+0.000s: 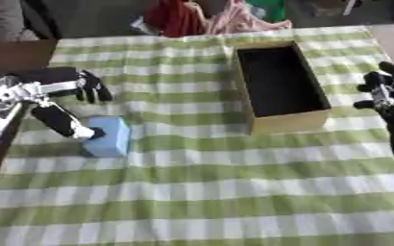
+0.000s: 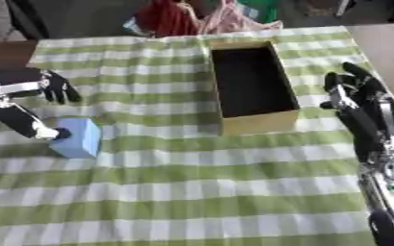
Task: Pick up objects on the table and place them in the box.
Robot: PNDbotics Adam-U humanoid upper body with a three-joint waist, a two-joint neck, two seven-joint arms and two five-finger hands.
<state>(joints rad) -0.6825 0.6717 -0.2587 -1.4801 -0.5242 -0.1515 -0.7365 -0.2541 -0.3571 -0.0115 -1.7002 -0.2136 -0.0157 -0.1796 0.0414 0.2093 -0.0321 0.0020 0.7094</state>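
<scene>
Counter [image 1: 200, 202], green check cloth: bare nearest camera. Blue block [image 1: 108, 137]: on cloth, touching left hand [image 1: 66, 103] thumb tip, fingers [image 1: 91, 86] spread above it, not closed round it. Right hand [image 2: 351, 96]: relaxed, holding nothing, beside box [image 1: 289, 120]. Box seemingly empty; block unplaced

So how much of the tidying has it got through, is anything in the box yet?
Nothing looks done: the box shows only a dark, empty inside. In hand: the left hand is at the blue block, its thumb touching the block's side, fingers spread above it; the block sits on the cloth. Left: grasp it, carry it right, drop it in. The right hand waits open beside the box.
</scene>
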